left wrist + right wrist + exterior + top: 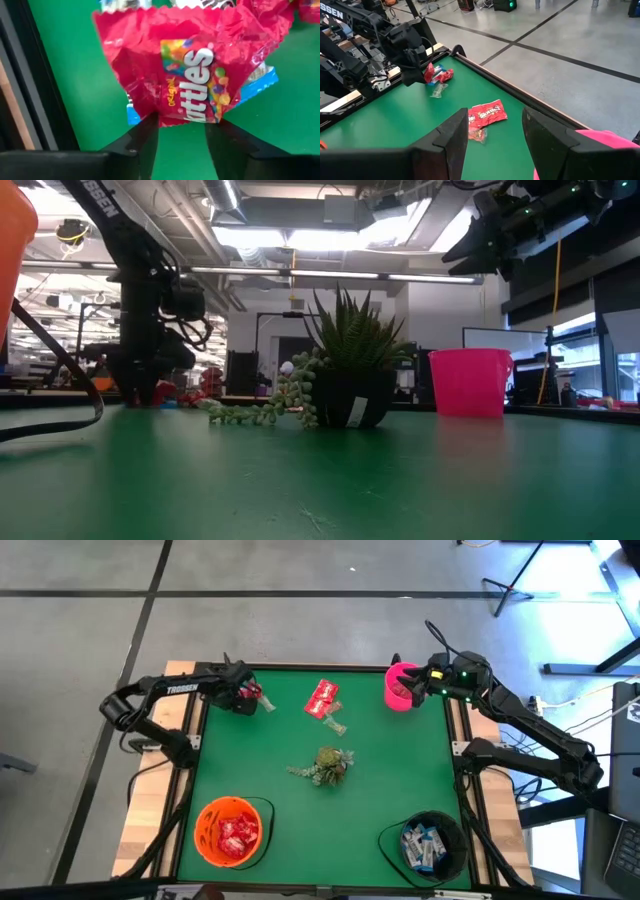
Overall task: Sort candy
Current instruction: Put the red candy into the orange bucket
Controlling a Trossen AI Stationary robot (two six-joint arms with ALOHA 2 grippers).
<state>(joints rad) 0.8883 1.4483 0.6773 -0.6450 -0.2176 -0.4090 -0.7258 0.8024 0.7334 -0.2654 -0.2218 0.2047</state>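
The left hand is working at the ten o'clock corner of the green felt-covered worktop. Its fingers are closing narrowly on the lower edge of a shiny red Skittles packet; whether the packet is fully clamped cannot be confirmed. A white-and-blue wrapped sweet is lying directly beneath the packet and touching it.

The step in hand appears to be a pick for sorting. Grip only the red packet. Lift straight up and confirm that the blue sweet is dropping away, as dragging both would mis-sort one. The thin foil is likely to slip, so keep the pinch well in from the edge.

The round orange bowl at seven o'clock is already holding red packets, so it is the probable destination. The round black bowl at five o'clock is holding white-and-blue ones.

One more red packet is lying at twelve o'clock, beside a clear-wrapped piece. The small potted green plant is occupying the centre; route around it.

The right hand is hovering, partly open and empty, beside the pink plastic cup at one o'clock.
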